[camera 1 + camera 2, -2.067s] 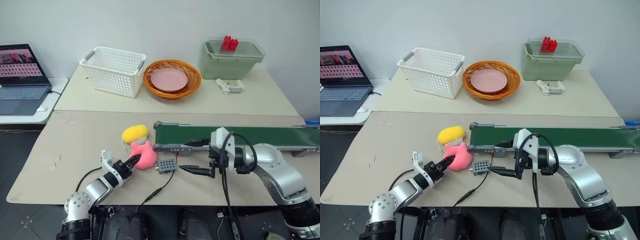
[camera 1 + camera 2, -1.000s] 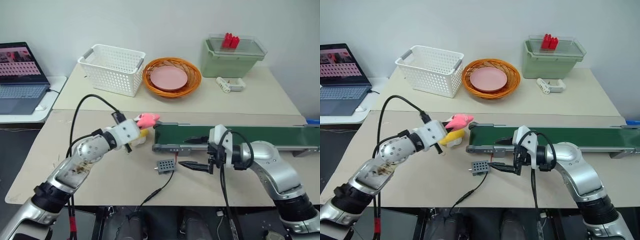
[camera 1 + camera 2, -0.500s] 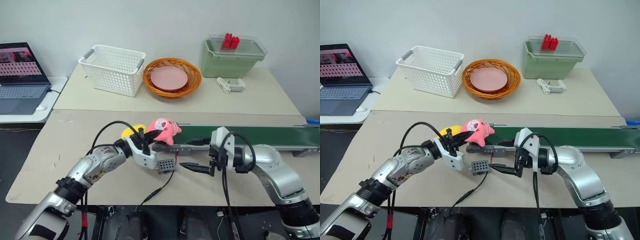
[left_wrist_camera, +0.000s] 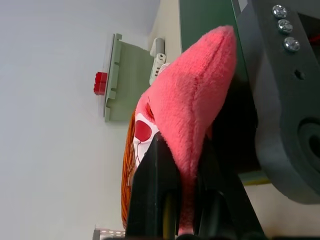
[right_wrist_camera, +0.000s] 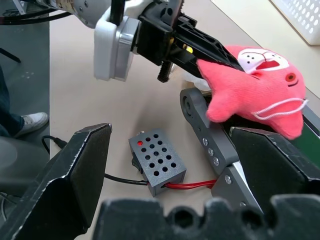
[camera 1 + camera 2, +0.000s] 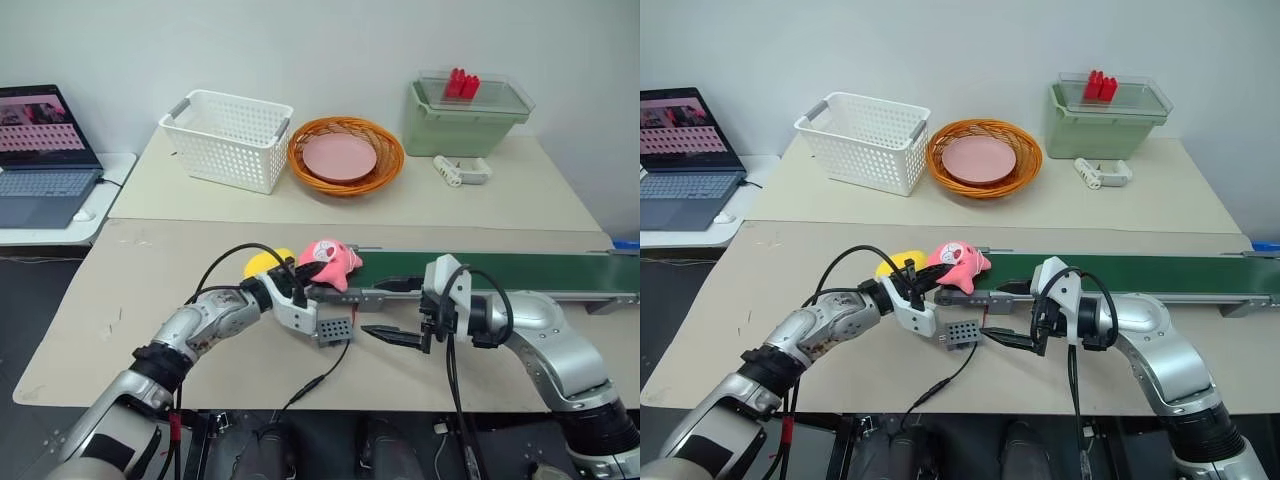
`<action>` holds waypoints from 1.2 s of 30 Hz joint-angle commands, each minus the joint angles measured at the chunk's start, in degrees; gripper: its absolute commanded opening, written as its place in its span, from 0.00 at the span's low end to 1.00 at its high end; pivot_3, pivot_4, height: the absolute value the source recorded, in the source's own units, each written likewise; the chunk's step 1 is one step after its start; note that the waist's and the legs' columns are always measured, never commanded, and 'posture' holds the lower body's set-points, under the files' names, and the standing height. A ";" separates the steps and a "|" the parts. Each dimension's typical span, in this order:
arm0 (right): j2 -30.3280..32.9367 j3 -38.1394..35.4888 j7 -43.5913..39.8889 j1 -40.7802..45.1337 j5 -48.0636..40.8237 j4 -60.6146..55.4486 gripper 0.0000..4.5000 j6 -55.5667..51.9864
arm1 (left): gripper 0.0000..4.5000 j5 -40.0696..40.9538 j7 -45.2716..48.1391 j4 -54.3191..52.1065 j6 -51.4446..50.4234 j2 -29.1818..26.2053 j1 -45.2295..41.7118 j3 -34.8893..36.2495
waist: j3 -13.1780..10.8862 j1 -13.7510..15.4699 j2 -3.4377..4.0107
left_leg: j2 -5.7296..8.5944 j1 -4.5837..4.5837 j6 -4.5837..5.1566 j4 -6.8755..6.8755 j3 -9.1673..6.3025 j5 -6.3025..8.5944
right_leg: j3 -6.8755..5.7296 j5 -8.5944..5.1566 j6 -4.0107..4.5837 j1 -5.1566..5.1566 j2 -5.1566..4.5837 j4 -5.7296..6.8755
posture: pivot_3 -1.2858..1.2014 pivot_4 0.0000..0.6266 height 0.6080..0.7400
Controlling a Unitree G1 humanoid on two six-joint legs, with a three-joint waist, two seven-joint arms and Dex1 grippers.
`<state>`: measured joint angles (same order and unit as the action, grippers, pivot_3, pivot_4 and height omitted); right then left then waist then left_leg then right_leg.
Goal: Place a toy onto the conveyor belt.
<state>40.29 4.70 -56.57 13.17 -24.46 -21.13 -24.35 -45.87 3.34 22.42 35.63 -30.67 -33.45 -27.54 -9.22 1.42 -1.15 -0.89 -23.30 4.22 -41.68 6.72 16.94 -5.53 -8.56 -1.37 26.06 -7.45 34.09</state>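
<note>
Left wrist view: left gripper (image 4: 186, 210) fingers (image 4: 152, 190) closed on the pink toy (image 4: 195, 105), pinching a fold of plush between them. Toy's printed face with a red patch shows on one side. Toy sits against the grey frame end (image 4: 280, 95) of the conveyor belt (image 4: 205, 20), green strip visible beyond. Behind: green bin (image 4: 127, 82) with red blocks (image 4: 100, 83), orange basket edge (image 4: 126, 185)

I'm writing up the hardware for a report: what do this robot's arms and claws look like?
Both arms are silver-grey metal with rounded shells and black joint bands; loose black cables loop along them. The left claw and right claw each have two black fingers on a white wrist block.
</note>
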 commanded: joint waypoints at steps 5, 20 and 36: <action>0.56 -2.18 0.37 0.55 -1.32 -2.25 1.00 -0.20 | 0.02 0.81 0.68 2.33 0.85 2.06 -1.96 -0.66 | 0.00 -0.27 0.00 | 0.00 0.00 -0.18 0.00 0.02 -0.10 | 0.00 0.02 -0.01 0.00 0.00 0.00 | 0.52 0.24 1.00; 0.45 -2.45 0.84 0.17 -1.68 -3.11 1.00 -0.79 | 0.86 4.27 4.17 4.68 -2.84 3.62 -2.59 0.76 | 0.02 -0.71 0.02 | 0.00 0.26 0.14 -0.05 0.00 0.08 | 0.02 0.03 -0.03 -0.29 -0.03 0.02 | 0.52 0.24 1.00; 0.18 -2.31 0.43 2.10 -1.26 -1.44 1.00 -0.38 | 0.86 8.95 8.97 -0.81 -4.05 -1.74 1.62 4.33 | 0.03 -1.24 0.03 | -0.04 0.39 0.05 -0.03 0.01 0.05 | 0.03 0.04 -0.02 -0.34 -0.04 0.04 | 0.52 0.24 1.00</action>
<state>40.29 3.78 -56.16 14.53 -25.03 -21.69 -25.20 -37.41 10.86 22.32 32.10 -31.59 -32.80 -23.62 -9.19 0.19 -1.12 -0.93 -22.93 4.27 -41.71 6.72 16.99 -5.50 -8.52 -1.38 25.73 -7.49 34.12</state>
